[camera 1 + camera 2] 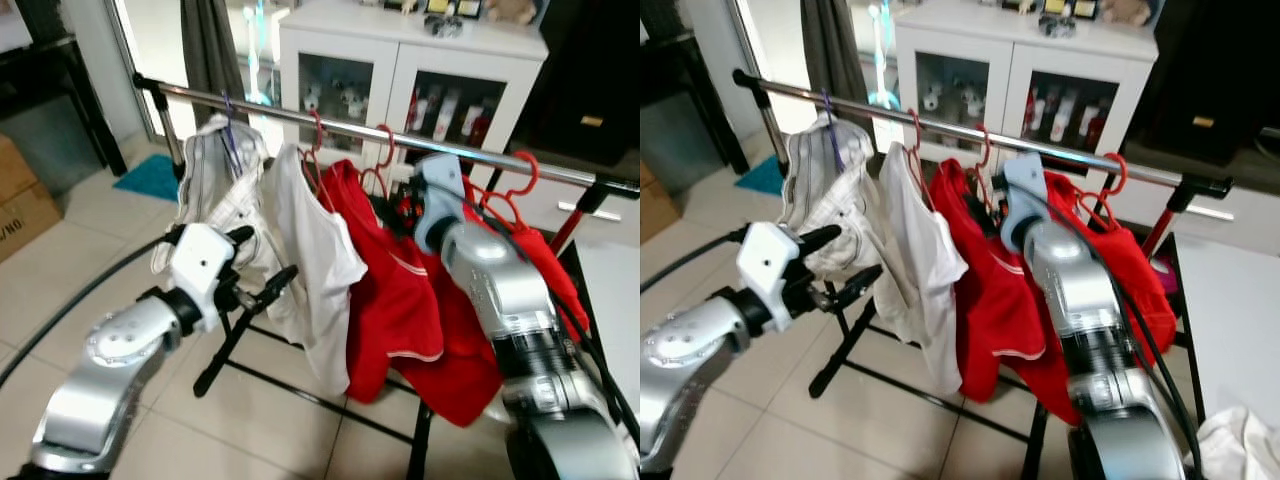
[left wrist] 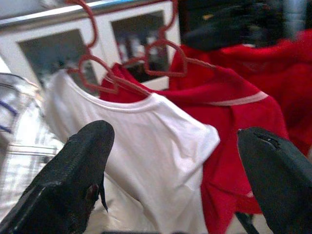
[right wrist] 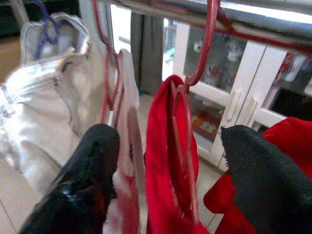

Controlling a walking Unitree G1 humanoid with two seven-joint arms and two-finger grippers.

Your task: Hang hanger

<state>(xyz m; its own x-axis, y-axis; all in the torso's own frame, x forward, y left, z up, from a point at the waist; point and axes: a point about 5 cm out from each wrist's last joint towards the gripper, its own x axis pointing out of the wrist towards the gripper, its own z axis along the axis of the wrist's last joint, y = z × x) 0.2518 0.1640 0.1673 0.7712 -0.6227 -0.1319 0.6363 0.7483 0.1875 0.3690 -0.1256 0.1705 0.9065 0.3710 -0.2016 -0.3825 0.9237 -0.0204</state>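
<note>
A metal rail (image 1: 400,135) carries striped white trousers (image 1: 215,170) on a purple hanger, a white t-shirt (image 1: 310,250) and several red shirts (image 1: 390,280) on red hangers. My left gripper (image 1: 262,258) is open, low in front of the white t-shirt (image 2: 146,146) and holding nothing. My right arm (image 1: 490,280) reaches up among the red shirts just below the rail. In the right wrist view my right gripper (image 3: 168,141) is open. A red hanger hook (image 3: 208,44) sits over the rail, and its red shirt (image 3: 163,146) hangs between the fingers.
A white cabinet (image 1: 400,70) with glass doors stands behind the rack. Cardboard boxes (image 1: 20,200) and a teal mat (image 1: 150,178) lie at the left. The rack's black base bar (image 1: 300,395) crosses the tiled floor. A white cloth (image 1: 1240,450) lies at the lower right.
</note>
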